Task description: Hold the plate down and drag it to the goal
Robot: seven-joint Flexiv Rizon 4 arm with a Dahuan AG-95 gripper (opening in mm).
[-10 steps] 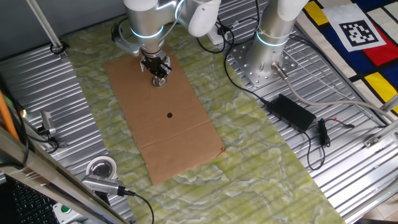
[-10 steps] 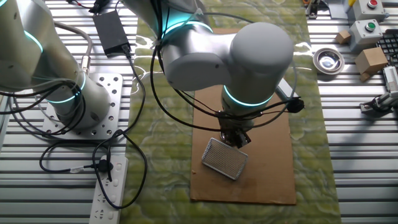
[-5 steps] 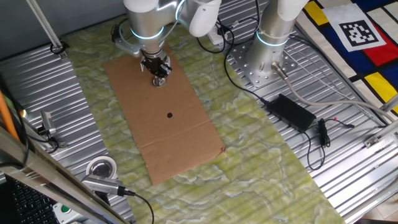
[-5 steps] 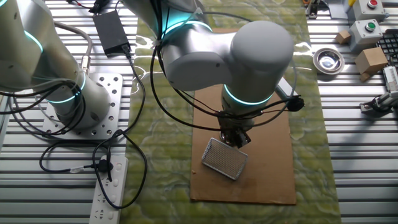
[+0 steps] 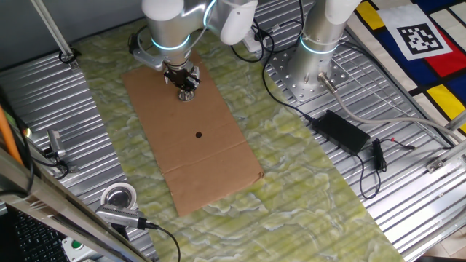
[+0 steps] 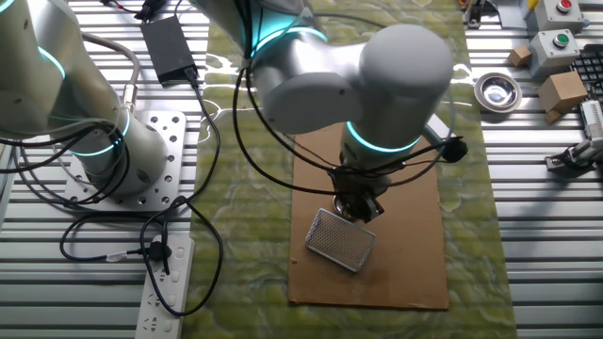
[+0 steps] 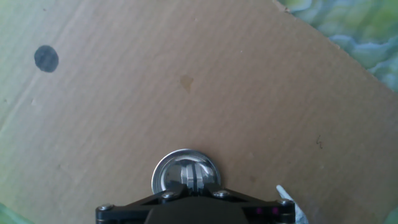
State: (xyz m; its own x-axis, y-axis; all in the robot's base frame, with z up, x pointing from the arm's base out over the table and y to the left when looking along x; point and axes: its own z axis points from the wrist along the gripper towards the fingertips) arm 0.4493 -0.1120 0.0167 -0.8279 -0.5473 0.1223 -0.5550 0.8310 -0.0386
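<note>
The plate (image 7: 163, 176) is a small round shiny silver disc lying on brown cardboard (image 5: 191, 156) near its far end. In one fixed view it shows just under the fingertips (image 5: 187, 96). My gripper (image 7: 193, 177) is shut, with its closed fingertips standing down into the plate's dark centre from above. In the other fixed view the gripper (image 6: 357, 211) points down at the cardboard and the arm partly hides the plate. A tiny flat black dot (image 5: 199, 134) marks the middle of the cardboard; in the hand view the dot (image 7: 46, 58) is at the upper left.
A green patterned mat (image 5: 306, 182) lies under the cardboard. A round metal bowl (image 5: 119, 197) sits at the near left. A black power brick (image 5: 345, 130) and cables lie on the right. A perforated metal rectangle (image 6: 341, 239) shows beside the gripper. A second arm's base (image 6: 122, 160) stands nearby.
The arm's upper links have shifted slightly sideways. The gripper and the plate stay at about the same spot on the cardboard.
</note>
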